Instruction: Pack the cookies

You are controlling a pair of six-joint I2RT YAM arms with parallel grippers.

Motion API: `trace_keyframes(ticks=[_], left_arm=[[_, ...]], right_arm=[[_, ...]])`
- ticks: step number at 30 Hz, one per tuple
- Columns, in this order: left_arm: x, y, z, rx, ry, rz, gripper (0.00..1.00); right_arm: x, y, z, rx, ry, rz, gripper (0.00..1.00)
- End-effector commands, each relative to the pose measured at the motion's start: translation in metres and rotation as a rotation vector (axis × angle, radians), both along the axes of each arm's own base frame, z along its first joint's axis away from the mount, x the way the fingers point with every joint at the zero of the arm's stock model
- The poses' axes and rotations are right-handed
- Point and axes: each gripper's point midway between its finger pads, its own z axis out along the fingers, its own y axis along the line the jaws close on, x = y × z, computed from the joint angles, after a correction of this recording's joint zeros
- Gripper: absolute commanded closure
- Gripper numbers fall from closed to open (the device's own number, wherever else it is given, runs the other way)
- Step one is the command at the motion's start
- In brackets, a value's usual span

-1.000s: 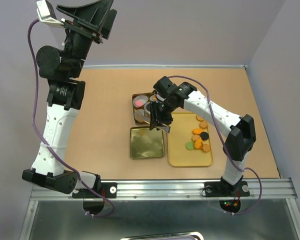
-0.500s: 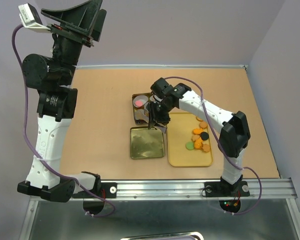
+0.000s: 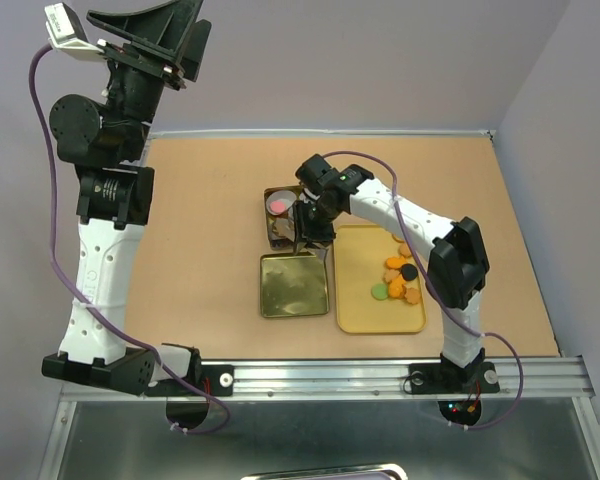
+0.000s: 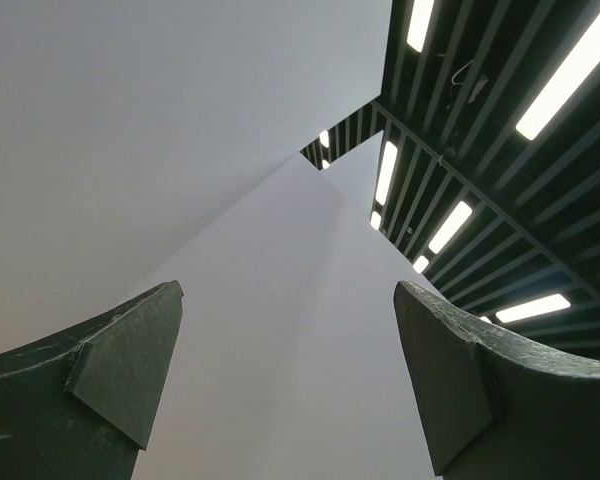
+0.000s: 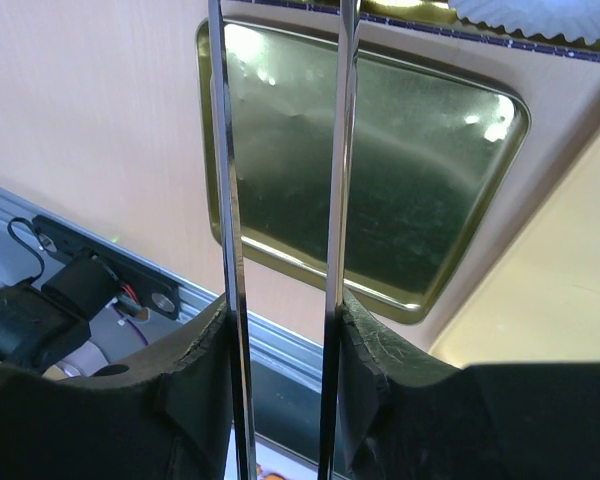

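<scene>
Early in the job. Most cookies [image 3: 398,278] sit in a loose cluster on the right half of the gold tray [image 3: 380,325]: orange, green, black, none in liners. The tin [image 3: 270,228] lies at the tray's far-left corner, and one pink cookie [image 3: 277,204] shows inside it, so maybe one is packed. The right side of the tin is hidden under the arm, so the count is unsure. The right gripper [image 5: 285,330] is clamped on metal tongs [image 5: 338,180], both blades running up between its fingers. The blade tips are out of frame over the tin's near edge, so I can't tell if they hold a cookie. Below the blades is the lid [image 5: 370,170], bare inside, with a white liner [image 5: 540,18] just past it. The left gripper [image 4: 285,380] is raised high, jaws wide apart, holding nothing, pointing at the ceiling. Left to do: move the tray cookies into the tin, then probably fit the lid.
</scene>
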Motion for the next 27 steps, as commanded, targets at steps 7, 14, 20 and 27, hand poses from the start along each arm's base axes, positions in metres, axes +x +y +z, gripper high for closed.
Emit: trace_keyframes(ticks=[7, 14, 20, 27], left_arm=[[-0.031, 0.003, 0.037, -0.031, -0.143, -0.047, 0.01], [-0.020, -0.001, 0.032, -0.025, -0.127, -0.057, 0.01], [-0.007, -0.007, 0.016, -0.010, -0.073, -0.075, 0.01], [0.001, -0.009, 0.004, 0.014, -0.040, -0.063, 0.01]], right_arm=[[0.020, 0.016, 0.027, 0.069, -0.099, 0.009, 0.63], [0.020, 0.013, 0.028, 0.064, -0.112, 0.015, 0.59], [0.023, 0.013, 0.039, 0.070, -0.134, 0.018, 0.56], [0.023, 0.013, 0.058, 0.088, -0.158, 0.014, 0.51]])
